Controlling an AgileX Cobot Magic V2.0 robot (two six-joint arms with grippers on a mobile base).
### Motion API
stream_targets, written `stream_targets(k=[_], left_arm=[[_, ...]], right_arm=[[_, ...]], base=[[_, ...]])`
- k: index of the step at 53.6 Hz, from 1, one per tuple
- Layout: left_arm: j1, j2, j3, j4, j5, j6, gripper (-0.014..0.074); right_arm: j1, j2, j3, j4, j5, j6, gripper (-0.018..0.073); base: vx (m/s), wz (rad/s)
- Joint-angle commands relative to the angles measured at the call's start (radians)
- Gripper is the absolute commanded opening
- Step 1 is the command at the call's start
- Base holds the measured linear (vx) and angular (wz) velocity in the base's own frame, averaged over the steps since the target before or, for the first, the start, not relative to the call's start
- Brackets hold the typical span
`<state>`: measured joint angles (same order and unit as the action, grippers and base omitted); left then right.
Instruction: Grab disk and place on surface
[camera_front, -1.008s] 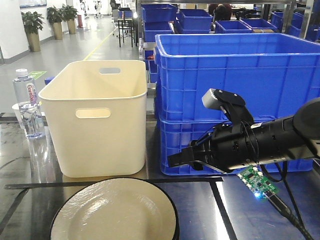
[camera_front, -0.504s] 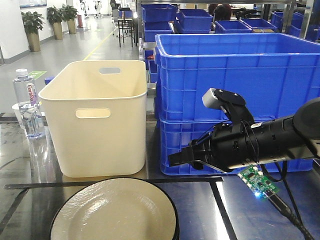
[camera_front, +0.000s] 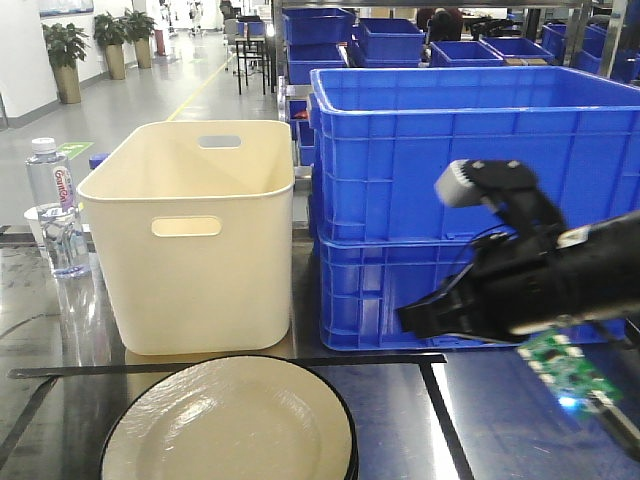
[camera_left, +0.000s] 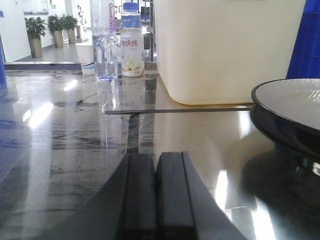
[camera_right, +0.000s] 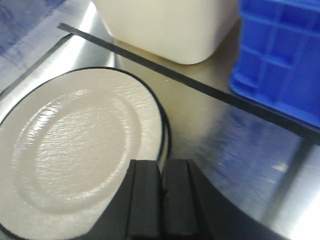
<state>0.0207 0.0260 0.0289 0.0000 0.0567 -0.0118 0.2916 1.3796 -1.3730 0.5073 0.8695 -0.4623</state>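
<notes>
Right hand (camera_right: 161, 200) — fingers pressed together, empty — hovers over the disk's (camera_right: 75, 150) right edge.

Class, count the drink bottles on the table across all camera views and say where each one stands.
2. A clear water bottle stands left of the cream bin; a small milk-drink bottle stands beside it, nearer the bin. More may be hidden behind the bin.

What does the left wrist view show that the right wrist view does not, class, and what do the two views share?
Only the left wrist view shows the clear water bottle, the small drink bottle and the left claw, shut. Only the right wrist view shows the right claw, also shut, and the whole top of the plate. Both show the cream bin, the blue crate, the black tape line on the glossy surface, and the plate.
</notes>
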Motion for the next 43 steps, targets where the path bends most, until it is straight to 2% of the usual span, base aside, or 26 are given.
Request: stream_targets(k=[1, 5, 9, 16, 21, 26, 35, 39, 43], left_arm=[[-0.005, 0.007, -0.019, 0.000, -0.082, 0.004, -0.0009], [-0.005, 0.007, -0.019, 0.000, -0.082, 0.004, -0.0009], [-0.005, 0.007, -0.019, 0.000, -0.082, 0.004, -0.0009], [-0.005, 0.007, -0.019, 0.000, -0.082, 0.004, -0.0009], [-0.005, 0.007, -0.019, 0.000, -0.082, 0.004, -0.0009], [-0.005, 0.007, -0.019, 0.000, -0.082, 0.004, -0.0009], [-0.005, 0.007, -0.019, 0.000, -0.082, 0.004, -0.0008], [-0.005, 0.007, -0.019, 0.000, -0.082, 0.004, -0.0008], [-0.005, 0.007, -0.019, 0.000, -0.082, 0.004, -0.0008]], right_arm=[[-0.003, -0.102, -0.018, -0.092, -0.046, 0.119, -0.0013], [-0.003, -0.170, 0.048, -0.175, -0.123, 0.221, -0.0012], [-0.003, -0.253, 0.174, -0.222, -0.262, 0.298, -0.0011], [-0.003, -0.392, 0.409, -0.252, -0.507, 0.329, -0.0011], [-0.003, -0.512, 0.585, -0.322, -0.635, 0.331, -0.0009], [-0.004, -0.622, 0.724, -0.406, -0.690, 0.352, -0.0009], [-0.008, -0.833, 0.922, -0.593, -0.696, 0.548, -0.0009], [-0.038, -0.916, 0.992, -0.674, -0.695, 0.621, -0.0009], [-0.091, -1.012, 1.061, -0.695, -0.695, 0.657, -0.0008]], base=[[0.00, 0.00], [0.00, 0.00], [0.00, 0.00], [0.00, 0.00], [0.00, 0.00], [0.00, 0.00], [0.00, 0.00], [0.00, 0.00], [0.00, 0.00]])
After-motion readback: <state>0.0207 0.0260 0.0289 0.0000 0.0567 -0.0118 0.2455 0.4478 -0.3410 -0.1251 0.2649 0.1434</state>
